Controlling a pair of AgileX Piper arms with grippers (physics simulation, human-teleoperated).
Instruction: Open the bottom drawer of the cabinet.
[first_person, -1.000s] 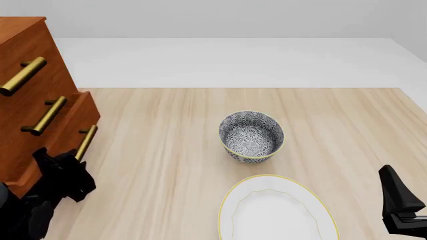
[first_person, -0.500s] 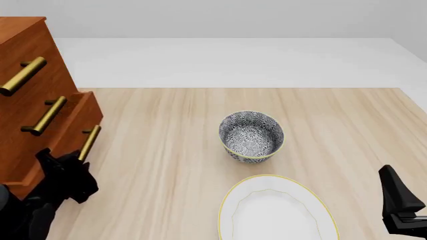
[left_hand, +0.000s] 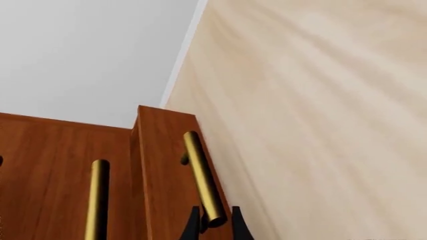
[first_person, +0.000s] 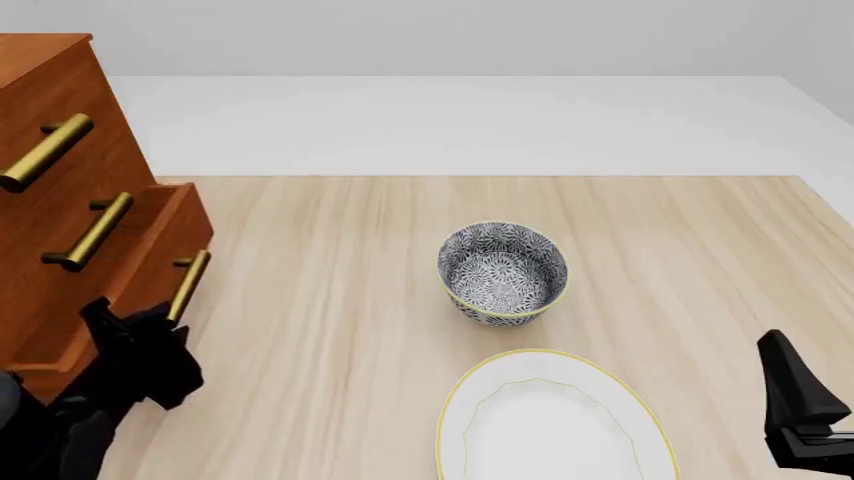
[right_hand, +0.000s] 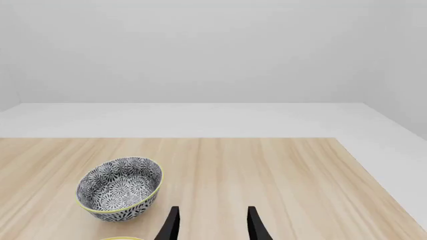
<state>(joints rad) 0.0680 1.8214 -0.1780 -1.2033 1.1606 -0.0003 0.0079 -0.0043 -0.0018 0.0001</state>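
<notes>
The cabinet (first_person: 54, 130) stands at the table's far left, reddish-brown with three brass bar handles. The bottom drawer (first_person: 140, 265) sticks out a little past the two above it. My left gripper (first_person: 158, 330) is shut on the near end of its brass handle (first_person: 187, 285). In the left wrist view the fingertips (left_hand: 193, 227) clamp the handle's end (left_hand: 203, 185) on the drawer front (left_hand: 160, 165). My right gripper (right_hand: 211, 225) is open and empty, low at the front right (first_person: 801, 400).
A patterned bowl (first_person: 502, 272) stands mid-table, also in the right wrist view (right_hand: 120, 188). A white plate with a yellow rim (first_person: 554, 420) lies in front of it. The table's far edge (first_person: 467, 177) meets a white floor.
The bottom drawer has slid out a little to the right, and my left gripper has moved with its handle. The right arm has not moved.
</notes>
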